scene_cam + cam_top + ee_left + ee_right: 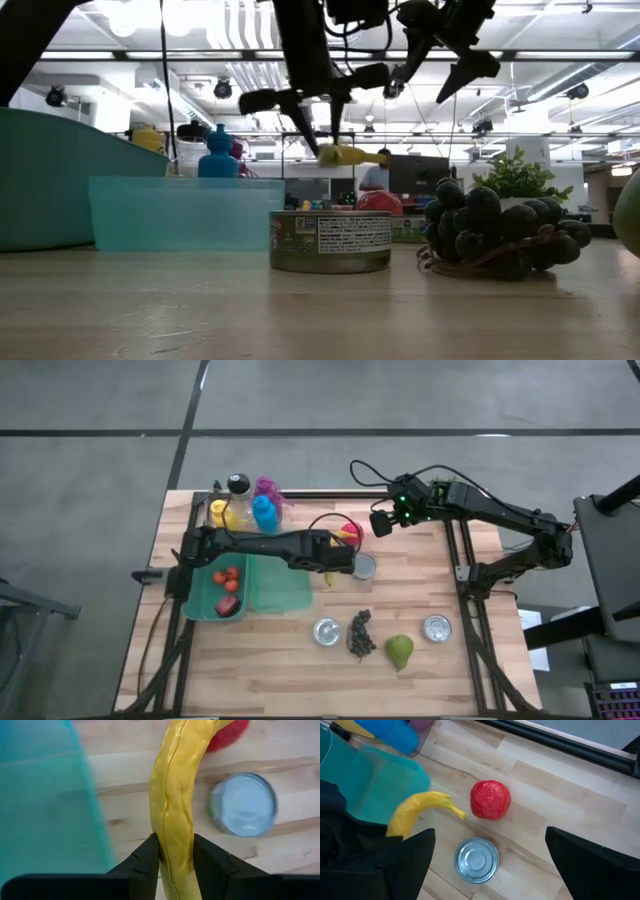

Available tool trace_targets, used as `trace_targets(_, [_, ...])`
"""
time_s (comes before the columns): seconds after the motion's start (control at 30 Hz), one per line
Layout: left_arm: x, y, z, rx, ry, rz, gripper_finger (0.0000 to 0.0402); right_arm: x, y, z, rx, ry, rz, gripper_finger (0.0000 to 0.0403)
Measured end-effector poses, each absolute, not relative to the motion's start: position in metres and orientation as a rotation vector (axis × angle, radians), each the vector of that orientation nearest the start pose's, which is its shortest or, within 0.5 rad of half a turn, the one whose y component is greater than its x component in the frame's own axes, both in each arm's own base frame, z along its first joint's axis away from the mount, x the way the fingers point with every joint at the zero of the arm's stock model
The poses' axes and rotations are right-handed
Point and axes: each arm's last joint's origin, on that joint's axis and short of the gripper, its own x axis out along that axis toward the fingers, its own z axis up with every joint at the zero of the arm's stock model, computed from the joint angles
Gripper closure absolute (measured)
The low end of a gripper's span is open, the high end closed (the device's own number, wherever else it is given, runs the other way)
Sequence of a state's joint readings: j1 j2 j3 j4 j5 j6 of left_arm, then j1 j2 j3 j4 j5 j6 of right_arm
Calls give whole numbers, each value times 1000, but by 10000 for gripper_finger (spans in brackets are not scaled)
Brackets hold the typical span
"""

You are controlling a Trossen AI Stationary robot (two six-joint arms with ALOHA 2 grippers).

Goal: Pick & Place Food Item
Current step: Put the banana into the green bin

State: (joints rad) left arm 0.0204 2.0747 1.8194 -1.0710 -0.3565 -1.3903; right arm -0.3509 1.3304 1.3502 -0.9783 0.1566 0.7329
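Wooden worktop (420, 680) carries everything. Teal bin (205, 600) at left holds tomatoes (228, 576) and a dark red item, its teal lid (278, 585) lying just right of it. Left arm reaches across bin and lid from the left; left gripper (176, 857) has its jaws shut on the banana (175, 815), fingers (145, 862) pinching it on both sides, banana lifted clear of the worktop at the lid's right edge. Right arm comes in from the far right; right gripper (487, 862) hangs above the red apple area, jaws wide apart, nothing between them. Bottles at far left corner: blue bottle (264, 513), a yellow one, a purple one, black cap. Grapes (360, 633) near centre, green pear (400, 651) just right of them. Red apple (490, 800) beside banana tip, apart from it. Three cans: one can (365, 566) just right of the left gripper, second can (326, 631) left of grapes, third can (437, 627) right of pear.
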Motion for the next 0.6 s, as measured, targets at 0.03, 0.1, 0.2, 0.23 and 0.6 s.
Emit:
trace_targets(0.03, [420, 19, 240, -939, 844, 1151, 296, 239, -92, 346, 753, 751, -803, 25])
trace_targets(0.1, [415, 17, 244, -946, 840, 1184, 296, 239, -92, 346, 754, 749, -802, 25])
trace_targets(0.2, [409, 13, 252, -933, 816, 1213, 296, 239, -92, 346, 754, 748, -802, 25])
trace_targets(0.23, [407, 11, 255, -922, 801, 1216, 296, 239, -93, 346, 754, 747, -802, 25])
trace_targets(0.6, [378, 0, 286, -763, 769, 1287, 296, 240, -93, 347, 754, 733, -798, 25])
